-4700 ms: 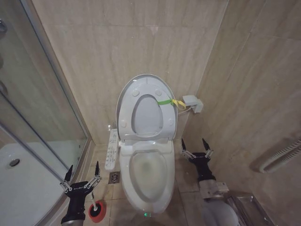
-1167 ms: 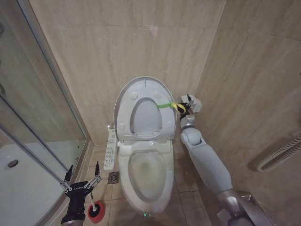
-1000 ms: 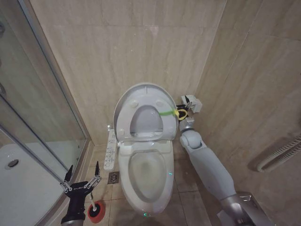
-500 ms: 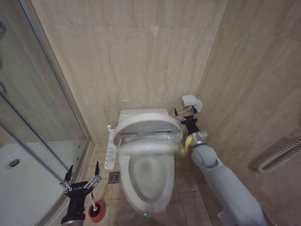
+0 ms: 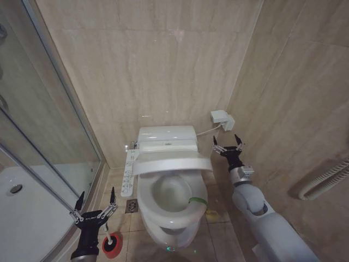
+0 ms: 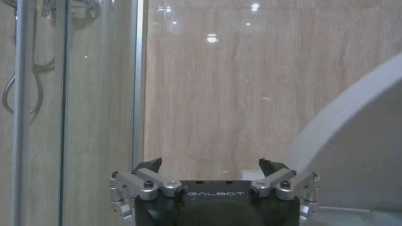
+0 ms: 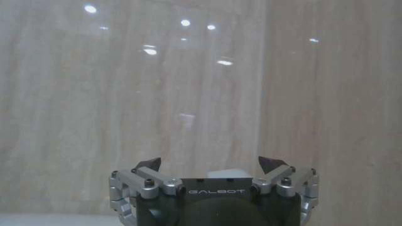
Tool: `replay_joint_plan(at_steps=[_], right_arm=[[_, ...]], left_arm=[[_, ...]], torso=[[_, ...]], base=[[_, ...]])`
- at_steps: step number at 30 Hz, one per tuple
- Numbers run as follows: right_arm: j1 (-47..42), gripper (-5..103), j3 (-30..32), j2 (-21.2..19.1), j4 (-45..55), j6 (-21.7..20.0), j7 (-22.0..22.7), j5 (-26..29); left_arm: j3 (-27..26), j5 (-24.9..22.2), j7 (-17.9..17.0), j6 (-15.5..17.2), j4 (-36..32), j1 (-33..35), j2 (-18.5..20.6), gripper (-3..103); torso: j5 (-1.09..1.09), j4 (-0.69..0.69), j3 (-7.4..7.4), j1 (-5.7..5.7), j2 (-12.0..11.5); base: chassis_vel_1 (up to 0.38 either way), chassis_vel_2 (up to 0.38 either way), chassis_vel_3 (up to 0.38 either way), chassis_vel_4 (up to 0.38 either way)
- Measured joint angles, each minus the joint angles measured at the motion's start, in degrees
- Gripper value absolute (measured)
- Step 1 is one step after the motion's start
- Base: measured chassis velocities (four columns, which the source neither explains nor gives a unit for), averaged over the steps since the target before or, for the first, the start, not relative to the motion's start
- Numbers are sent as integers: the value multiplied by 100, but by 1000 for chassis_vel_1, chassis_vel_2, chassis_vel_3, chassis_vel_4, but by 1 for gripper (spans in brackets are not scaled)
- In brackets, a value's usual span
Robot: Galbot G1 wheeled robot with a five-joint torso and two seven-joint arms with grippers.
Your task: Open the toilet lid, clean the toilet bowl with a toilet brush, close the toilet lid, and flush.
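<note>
The toilet lid [image 5: 173, 162] is seen partly lowered over the toilet bowl [image 5: 170, 204], its long axis running left to right across the far half of the bowl, the green-yellow strap [image 5: 197, 201] lying on the bowl's right rim. The right gripper [image 5: 228, 145] is held just right of the lid with fingers spread wide, empty and touching nothing — a white wall box [image 5: 222, 119] sits beyond it. The left gripper [image 5: 94, 208] is parked near the floor at the left, equally wide open and empty, beside the toilet brush [image 5: 112, 242] in its red holder and a glass shower screen [image 5: 41, 153].

Tiled bathroom: toilet bowl [image 5: 163, 224], glass shower [image 5: 32, 164].
</note>
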Motion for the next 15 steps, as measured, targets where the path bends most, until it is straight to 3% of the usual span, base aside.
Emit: replay_joint_plan(at_steps=[5, 15], right_arm=[[-79, 100, 65, 253, 139, -184, 277, -81], [-593, 100, 261, 283, 489, -184, 250, -228]], left_arm=[[0, 0, 0, 0, 0, 0, 0, 100], [0, 0, 0, 0, 0, 0, 0, 100]], torso=[[-1, 0, 0, 0, 0], [-1, -1, 0, 0, 0]], base=[[0, 0, 0, 0], [0, 0, 0, 0]])
